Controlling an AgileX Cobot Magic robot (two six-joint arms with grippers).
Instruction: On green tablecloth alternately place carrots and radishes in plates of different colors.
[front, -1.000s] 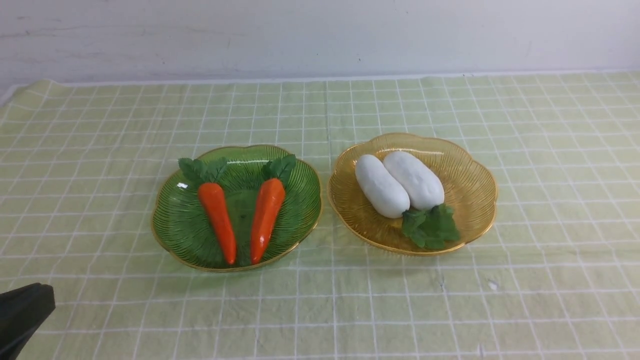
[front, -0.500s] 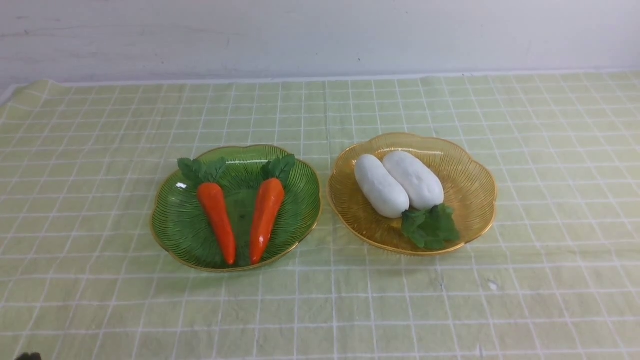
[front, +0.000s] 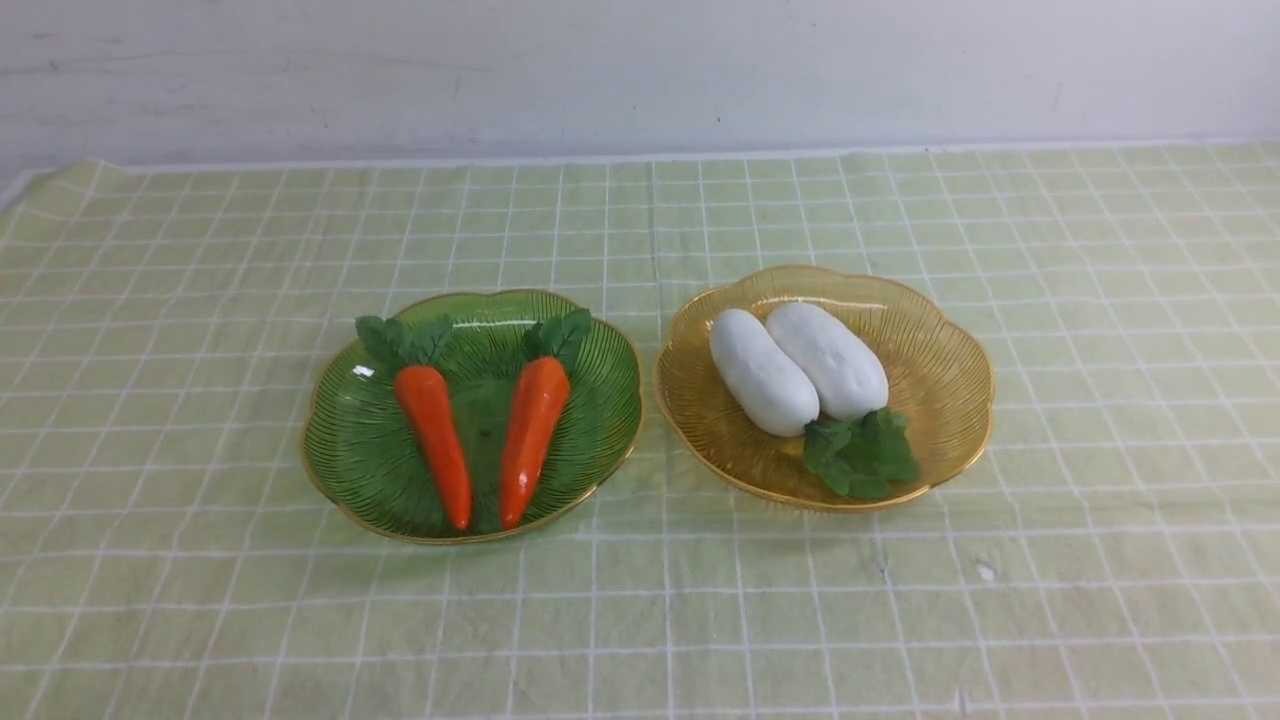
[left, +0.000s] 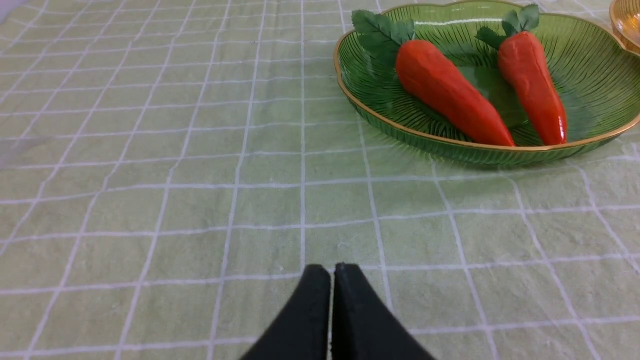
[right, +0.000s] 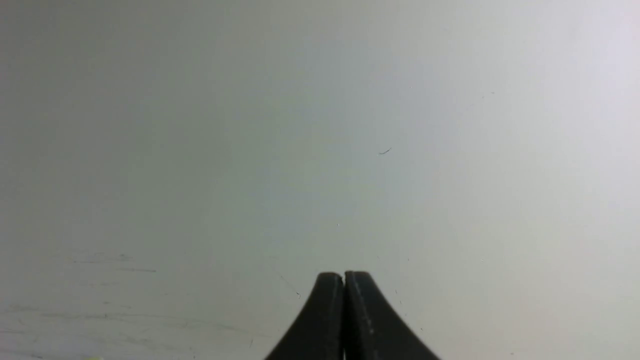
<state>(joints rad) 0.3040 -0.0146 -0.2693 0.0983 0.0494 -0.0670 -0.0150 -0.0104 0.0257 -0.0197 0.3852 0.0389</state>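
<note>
We note the green tablecloth (front: 640, 620) as woven cloth, matt and slightly wrinkled, with thin white grid lines. The green plate (front: 345, 440) and the amber plate (front: 940, 340) look like translucent ribbed plastic, glossy, with gold-coloured rims. The carrots (front: 432, 425) are smooth and shiny orange, with highlights near the tips; their leaves look like dull fabric. The radishes (front: 762, 372) are matt white, faintly dimpled. The left gripper (left: 332, 272) fingers are matt black. The wall (front: 640, 70) is matt, scuffed white.

On the tablecloth (front: 200, 620), two plates sit side by side, apart: one plate (front: 350, 440) left, the other plate (front: 940, 330) right. Two carrots (front: 435, 440) lie apart in the left one, leaves rearward; two radishes (front: 762, 372) lie touching in the right, leaves frontward.
</note>
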